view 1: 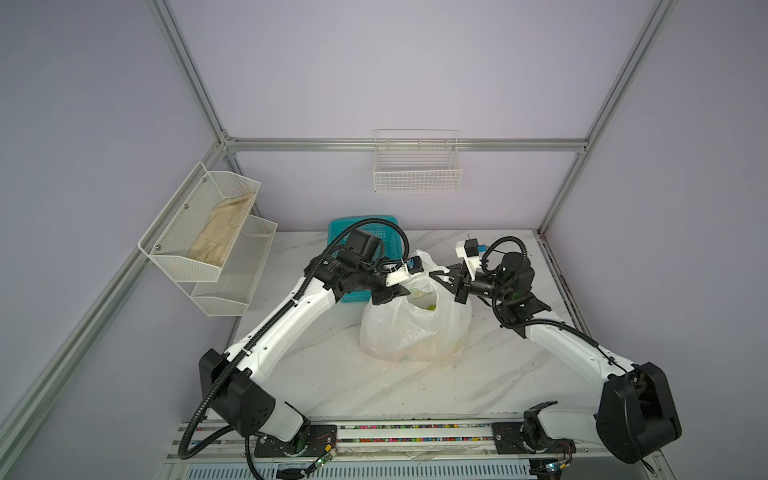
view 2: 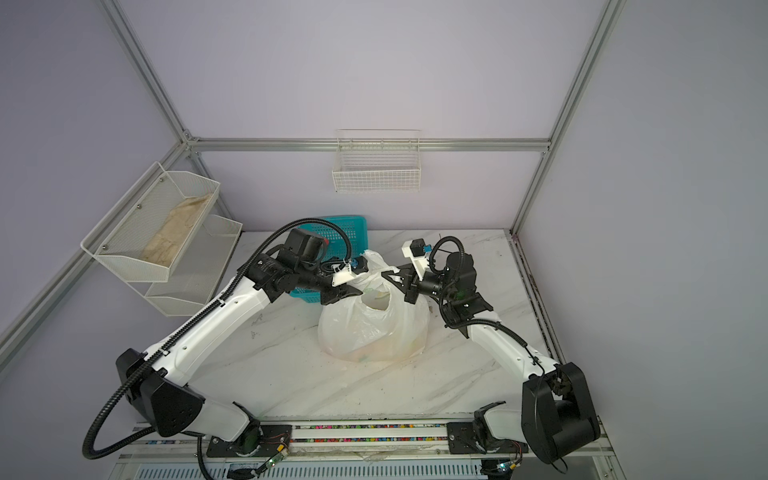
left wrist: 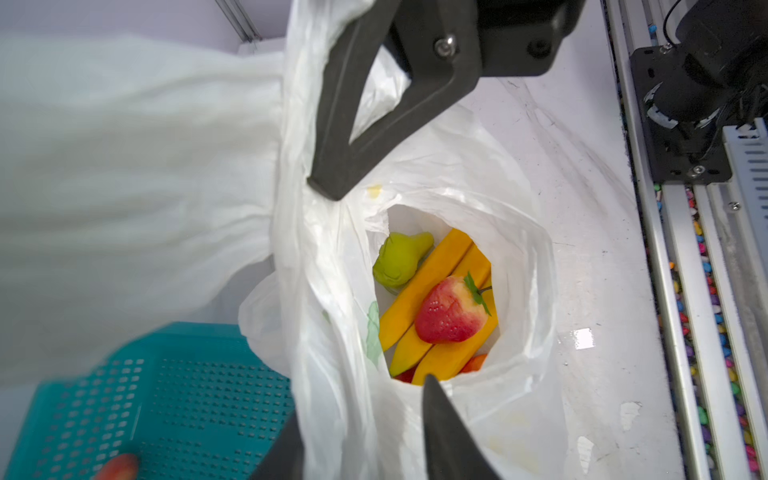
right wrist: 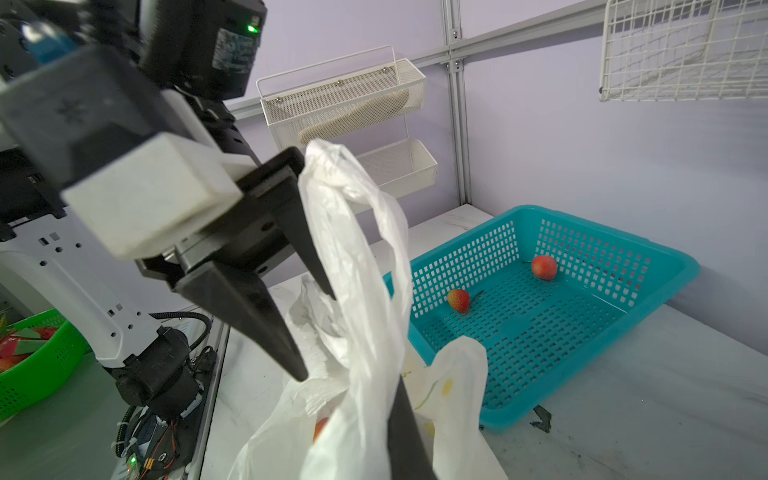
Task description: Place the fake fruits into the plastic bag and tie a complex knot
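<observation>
Two fake fruits (right wrist: 458,300) lie in the basket (right wrist: 582,245); right jaws clamp a handle of the plastic bag (view 1: 415,328), likely to hold its mouth up; left jaws stand apart astride its film.

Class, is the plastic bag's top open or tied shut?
Open: the plastic bag gapes untied, showing bananas, a pear and a strawberry inside.

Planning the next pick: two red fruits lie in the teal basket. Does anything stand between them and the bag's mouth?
Yes. Between the red fruits and the mouth stand the basket's own wall and the bag's raised handle, with the left gripper, jaws open, beside that handle.
</observation>
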Tool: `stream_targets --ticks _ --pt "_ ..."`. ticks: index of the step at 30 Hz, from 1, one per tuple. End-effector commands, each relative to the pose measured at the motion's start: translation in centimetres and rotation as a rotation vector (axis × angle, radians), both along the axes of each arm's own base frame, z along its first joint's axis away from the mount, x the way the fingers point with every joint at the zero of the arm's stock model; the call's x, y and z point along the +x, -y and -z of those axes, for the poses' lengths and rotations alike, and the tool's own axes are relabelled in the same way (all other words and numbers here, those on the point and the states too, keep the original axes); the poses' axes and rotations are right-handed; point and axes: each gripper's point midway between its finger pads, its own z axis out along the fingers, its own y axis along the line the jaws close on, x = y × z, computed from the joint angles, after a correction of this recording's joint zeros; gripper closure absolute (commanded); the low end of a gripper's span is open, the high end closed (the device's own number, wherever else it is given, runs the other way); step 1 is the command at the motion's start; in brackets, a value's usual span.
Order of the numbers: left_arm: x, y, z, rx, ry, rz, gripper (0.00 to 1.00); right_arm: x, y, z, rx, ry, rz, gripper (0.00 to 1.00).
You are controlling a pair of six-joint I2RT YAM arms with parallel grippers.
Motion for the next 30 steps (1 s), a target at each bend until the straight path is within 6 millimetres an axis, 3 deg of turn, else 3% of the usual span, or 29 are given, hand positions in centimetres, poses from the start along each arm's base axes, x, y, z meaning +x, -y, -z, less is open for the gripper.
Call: stream_targets --ticks 1,4,8,12,16,20,28,30 --pt "-0.8 -0.2 -4.4 -0.213 0.041 -0.01 0.41 -1.1 0.2 -1.1 -0.01 0.052 -0.004 0.98" --pt "-0.2 -0.4 -7.3 -0.361 0.027 -0.033 0.29 -1.8 0.4 -0.8 -0.012 0.057 -0.013 0.98" --pt "-0.1 1.1 -10.2 -0.466 -0.037 0.032 0.21 -2.6 0.4 -0.5 -0.003 0.06 -0.042 0.98" --pt "0.9 2.6 -11.2 -0.495 -0.083 0.075 0.16 -3.3 0.3 -0.7 0.001 0.072 -0.07 0.97" --pt "0.5 3.9 -12.3 -0.514 -0.093 0.149 0.17 -3.3 0.2 -0.6 -0.008 0.064 -0.073 0.97" --pt "0.7 5.1 -12.1 -0.501 -0.103 0.176 0.31 -3.2 0.2 -0.3 -0.011 0.056 -0.067 0.95" --pt "0.8 5.6 -11.2 -0.483 -0.127 0.184 0.88 -1.8 0.6 0.5 -0.025 0.02 0.018 0.9" --pt "0.6 5.7 -11.1 -0.484 -0.131 0.186 0.92 -1.5 0.6 0.5 -0.014 0.014 0.03 0.87"
